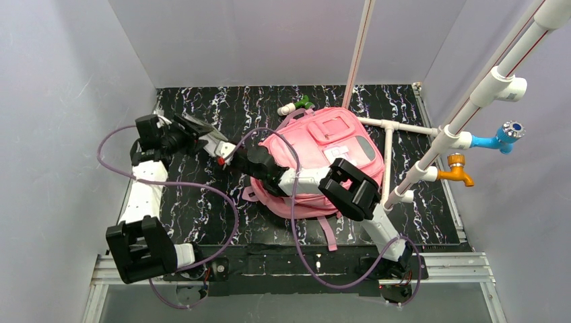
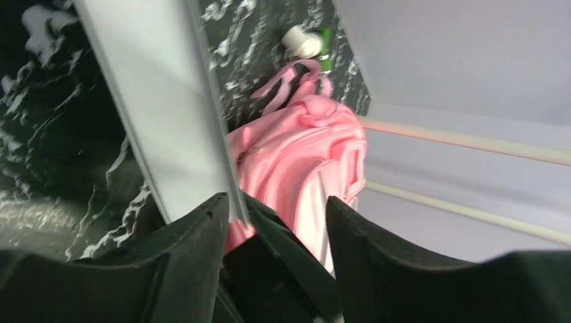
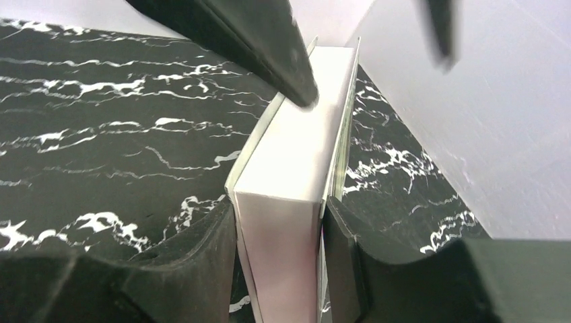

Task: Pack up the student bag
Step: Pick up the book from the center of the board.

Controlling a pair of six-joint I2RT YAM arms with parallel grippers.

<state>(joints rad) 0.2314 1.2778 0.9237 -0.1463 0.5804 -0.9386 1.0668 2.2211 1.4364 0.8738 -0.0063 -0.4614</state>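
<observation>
The pink student bag (image 1: 330, 145) lies flat on the black marbled table, right of centre; it also shows in the left wrist view (image 2: 296, 155). My right gripper (image 1: 237, 158) reaches left across the bag and is shut on a white box (image 1: 224, 149), held above the table just left of the bag. In the right wrist view the box (image 3: 296, 161) sits squeezed between my fingers (image 3: 277, 222). My left gripper (image 1: 217, 145) is open at the box's far end. One of its fingers hangs clear above the box face and the other stands well apart (image 3: 369, 64). The box (image 2: 161, 101) passes beside my left gripper (image 2: 276, 215).
A white pipe frame (image 1: 390, 134) with a blue tap (image 1: 501, 138) and an orange tap (image 1: 456, 171) stands right of the bag. A white and green object (image 1: 296, 105) lies behind the bag. Grey walls close in on three sides. Purple cables loop over the table.
</observation>
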